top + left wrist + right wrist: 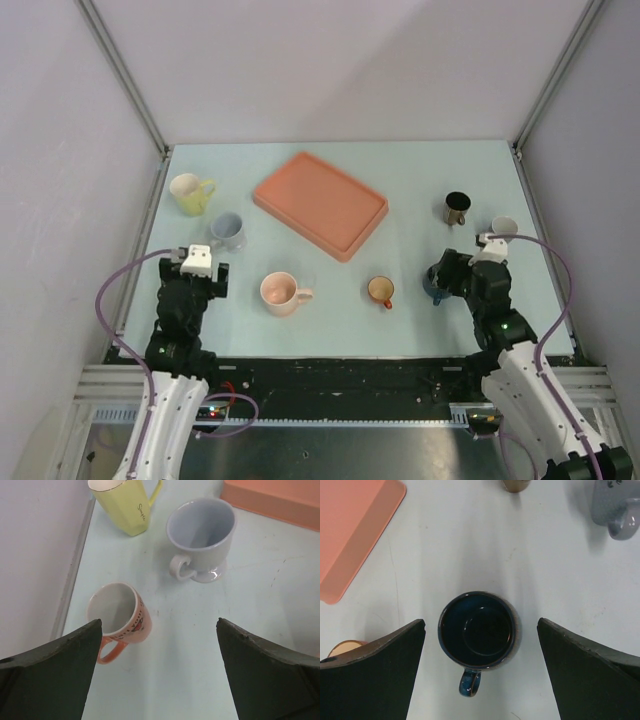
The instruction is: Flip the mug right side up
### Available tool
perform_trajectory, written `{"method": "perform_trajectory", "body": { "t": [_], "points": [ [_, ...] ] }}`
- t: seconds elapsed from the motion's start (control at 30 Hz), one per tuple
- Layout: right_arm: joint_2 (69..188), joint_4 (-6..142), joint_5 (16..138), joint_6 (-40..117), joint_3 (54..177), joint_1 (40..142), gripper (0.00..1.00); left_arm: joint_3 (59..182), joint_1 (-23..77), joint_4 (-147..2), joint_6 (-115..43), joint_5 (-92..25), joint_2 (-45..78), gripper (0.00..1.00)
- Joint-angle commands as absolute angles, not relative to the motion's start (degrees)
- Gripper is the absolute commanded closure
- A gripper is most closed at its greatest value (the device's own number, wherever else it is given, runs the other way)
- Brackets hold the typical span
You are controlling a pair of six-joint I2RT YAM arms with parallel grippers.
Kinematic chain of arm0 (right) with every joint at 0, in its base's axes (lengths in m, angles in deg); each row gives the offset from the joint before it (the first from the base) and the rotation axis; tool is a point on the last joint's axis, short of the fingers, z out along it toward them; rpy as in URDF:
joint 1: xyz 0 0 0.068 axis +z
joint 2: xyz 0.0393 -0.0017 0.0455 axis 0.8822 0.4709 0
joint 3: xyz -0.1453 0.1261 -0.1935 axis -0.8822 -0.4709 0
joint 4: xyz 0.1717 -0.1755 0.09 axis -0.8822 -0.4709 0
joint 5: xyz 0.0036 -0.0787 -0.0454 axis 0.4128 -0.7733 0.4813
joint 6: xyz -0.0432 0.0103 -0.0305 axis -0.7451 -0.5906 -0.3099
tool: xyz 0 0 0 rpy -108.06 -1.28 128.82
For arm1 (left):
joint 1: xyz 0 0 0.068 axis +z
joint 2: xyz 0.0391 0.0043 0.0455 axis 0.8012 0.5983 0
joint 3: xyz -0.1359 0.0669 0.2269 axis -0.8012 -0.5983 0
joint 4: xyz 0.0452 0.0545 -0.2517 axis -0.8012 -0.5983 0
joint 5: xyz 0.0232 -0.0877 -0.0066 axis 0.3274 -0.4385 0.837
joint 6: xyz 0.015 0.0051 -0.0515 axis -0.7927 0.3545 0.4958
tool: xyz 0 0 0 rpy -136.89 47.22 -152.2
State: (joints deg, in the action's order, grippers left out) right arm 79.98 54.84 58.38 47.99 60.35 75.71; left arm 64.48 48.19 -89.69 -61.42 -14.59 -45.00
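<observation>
A dark blue mug (479, 630) stands upright on the table, mouth up, with its handle toward the near edge. It shows partly under the arm in the top view (436, 293). My right gripper (481, 622) is open and hovers over it, one finger on each side, not touching; in the top view the right gripper (445, 272) sits right of centre. My left gripper (159, 622) is open and empty over bare table, also seen in the top view (207, 272). An upright orange-handled mug (117, 612) stands beside its left finger.
A salmon tray (320, 203) lies at the back centre. A yellow mug (190, 193) and a grey-blue mug (228, 230) stand at the left. A pink mug (282, 293) and a small orange cup (381, 290) stand in the middle front. A dark mug (457, 208) and a grey mug (505, 228) stand at the right.
</observation>
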Motion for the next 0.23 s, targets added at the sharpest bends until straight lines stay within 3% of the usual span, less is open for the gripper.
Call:
{"method": "perform_trajectory", "body": {
  "t": [0.0,0.2],
  "points": [
    [75.64,59.53,53.85,49.11,57.78,75.93,0.01,63.09,48.80,-77.67,-54.13,-12.66,-44.94,0.00],
    [71.91,60.81,49.88,47.89,56.46,75.97,0.00,61.57,48.85,-77.03,-51.41,-15.55,-46.07,0.00]
  ]
}}
